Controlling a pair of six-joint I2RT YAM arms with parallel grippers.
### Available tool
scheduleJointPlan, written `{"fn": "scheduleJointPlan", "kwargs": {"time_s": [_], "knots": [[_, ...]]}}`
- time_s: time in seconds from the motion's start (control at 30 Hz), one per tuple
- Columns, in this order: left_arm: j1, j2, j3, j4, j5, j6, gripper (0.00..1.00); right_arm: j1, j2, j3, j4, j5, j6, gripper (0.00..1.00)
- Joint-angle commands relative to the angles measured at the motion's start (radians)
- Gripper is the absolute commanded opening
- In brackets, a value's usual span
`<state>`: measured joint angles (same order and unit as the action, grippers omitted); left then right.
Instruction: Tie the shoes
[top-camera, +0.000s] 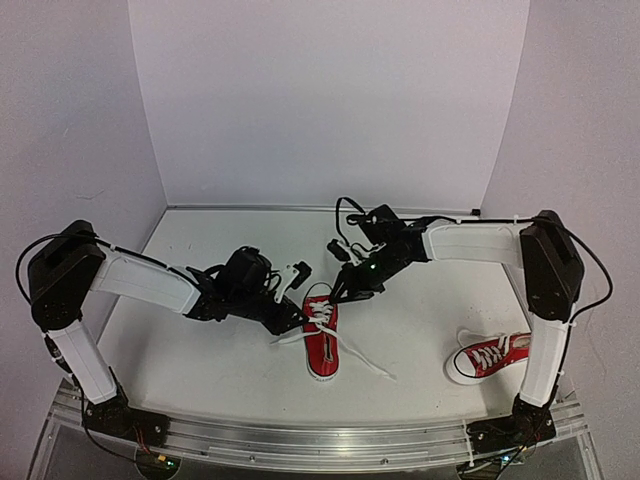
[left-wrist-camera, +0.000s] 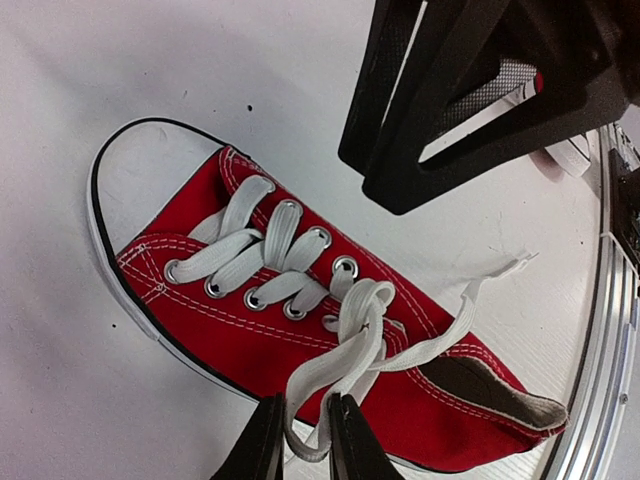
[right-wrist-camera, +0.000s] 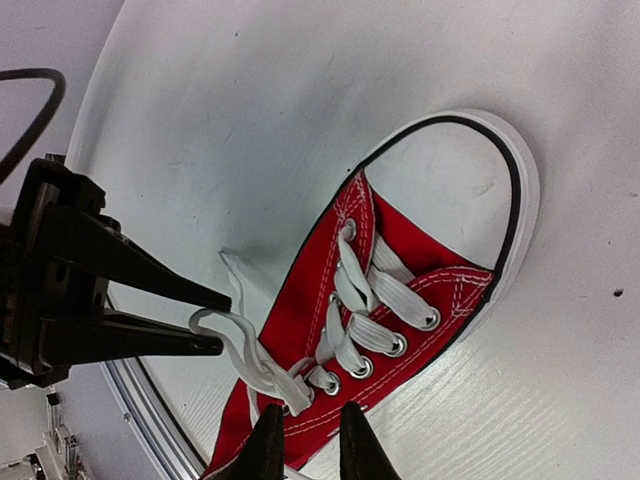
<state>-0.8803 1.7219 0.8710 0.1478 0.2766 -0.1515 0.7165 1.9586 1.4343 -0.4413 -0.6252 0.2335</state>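
Note:
One red shoe (top-camera: 322, 350) lies mid-table with its toe away from the arms' bases. Its white laces are crossed into a first knot. A lace loop (left-wrist-camera: 330, 375) runs from the knot down between the fingers of my left gripper (left-wrist-camera: 305, 445), which is shut on it. From the right wrist view, the same loop (right-wrist-camera: 225, 335) sits in the left gripper (right-wrist-camera: 205, 320). My right gripper (right-wrist-camera: 308, 450) hovers over the knot with a narrow gap and red canvas between its fingers. A free lace end (top-camera: 365, 362) trails on the table. The second shoe (top-camera: 490, 357) rests by the right arm's base.
An aluminium rail (top-camera: 320, 440) runs along the near table edge and also shows in the left wrist view (left-wrist-camera: 600, 350). White walls close the table at the back and sides. The two grippers stand close together over the middle shoe.

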Motion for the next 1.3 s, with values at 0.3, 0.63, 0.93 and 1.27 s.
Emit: {"fn": "scheduleJointPlan", "kwargs": {"time_s": [0.3, 0.63, 0.93, 1.27], "knots": [[0.004, 0.003, -0.049, 0.064, 0.018, -0.043, 0.17, 0.052, 0.077, 0.1, -0.088, 0.049, -0.062, 0.18], [0.004, 0.004, -0.033, 0.057, 0.025, -0.033, 0.17, 0.073, 0.101, 0.122, -0.106, 0.061, -0.066, 0.2], [0.004, 0.003, -0.016, 0.021, 0.01, -0.011, 0.17, 0.077, 0.125, 0.146, -0.136, 0.086, -0.071, 0.18], [0.005, 0.001, -0.023, 0.005, -0.014, -0.003, 0.03, 0.077, 0.077, 0.14, -0.134, 0.087, -0.056, 0.0]]}}
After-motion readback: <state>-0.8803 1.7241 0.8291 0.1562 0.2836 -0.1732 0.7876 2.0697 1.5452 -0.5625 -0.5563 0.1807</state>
